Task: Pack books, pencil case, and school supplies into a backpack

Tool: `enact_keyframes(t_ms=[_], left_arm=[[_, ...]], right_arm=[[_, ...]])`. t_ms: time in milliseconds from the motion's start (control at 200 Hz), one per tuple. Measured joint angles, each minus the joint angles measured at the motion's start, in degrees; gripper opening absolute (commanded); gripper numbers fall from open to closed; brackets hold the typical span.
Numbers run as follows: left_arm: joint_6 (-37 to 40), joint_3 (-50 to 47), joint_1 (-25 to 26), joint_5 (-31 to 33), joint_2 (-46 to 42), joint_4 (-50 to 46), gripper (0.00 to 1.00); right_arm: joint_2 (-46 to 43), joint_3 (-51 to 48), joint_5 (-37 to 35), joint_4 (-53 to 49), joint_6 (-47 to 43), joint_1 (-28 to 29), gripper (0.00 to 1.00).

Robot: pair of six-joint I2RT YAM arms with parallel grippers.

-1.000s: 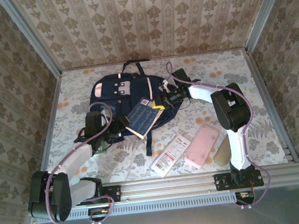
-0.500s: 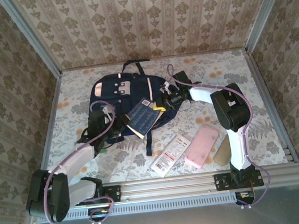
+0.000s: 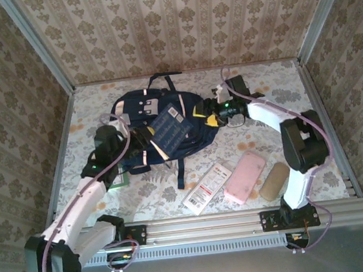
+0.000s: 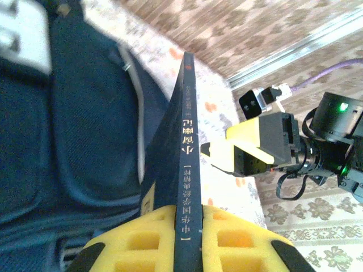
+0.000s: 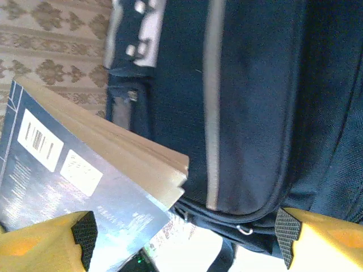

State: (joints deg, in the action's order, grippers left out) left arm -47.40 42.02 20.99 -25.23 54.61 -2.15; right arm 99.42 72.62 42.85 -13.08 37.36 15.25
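Note:
The navy backpack [image 3: 141,111] lies flat at the back middle of the table. My left gripper [image 3: 140,141] is shut on the spine edge of the dark navy book [image 3: 170,127], holding it over the backpack's right half. In the left wrist view the yellow pads [image 4: 136,238] pinch the book's spine [image 4: 189,158]. My right gripper [image 3: 206,116] stands open just right of the book, with nothing between its fingers. In the right wrist view the book's page edge [image 5: 108,148] and the backpack [image 5: 255,107] lie beyond my open right gripper [image 5: 184,238].
Near the front edge lie a white packet with red print [image 3: 206,187], a pink pouch [image 3: 244,177] and a tan pouch [image 3: 274,181]. A green booklet [image 3: 119,179] peeks out under the left arm. Patterned walls enclose the table on three sides.
My left gripper shut on the navy book and carried it up and back over the backpack. My right gripper opened, let go of the book and drew back to the right.

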Motion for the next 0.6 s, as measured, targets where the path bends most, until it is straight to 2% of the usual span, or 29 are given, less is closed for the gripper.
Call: enact_keyframes(t_ms=[130,270,350,450,595], left_arm=[[6.16,7.96,-0.46,-3.61,0.35,-3.45,0.00],[12.96,15.67,-0.50,-10.60,2.84,-6.16,0.00],[17.18,19.39,-0.46,-14.51,4.63,-7.67,0.00],[22.53,22.62,-0.39,-18.18,5.73,-9.53,0.00],[27.91,24.44,-0.39,-21.97,5.84,-10.56,0.00]], right_arm=[[-9.49,-1.88,-2.82,1.90,-1.81,0.15,0.84],[-18.73,-7.17,-4.00,8.55,-2.73,0.44,0.83],[-22.32,-10.08,-4.48,13.68,-3.45,0.94,0.85],[-25.68,-12.44,-5.97,17.68,-7.72,2.80,0.87],[-28.22,-12.33,-8.24,18.40,-16.74,6.25,0.90]])
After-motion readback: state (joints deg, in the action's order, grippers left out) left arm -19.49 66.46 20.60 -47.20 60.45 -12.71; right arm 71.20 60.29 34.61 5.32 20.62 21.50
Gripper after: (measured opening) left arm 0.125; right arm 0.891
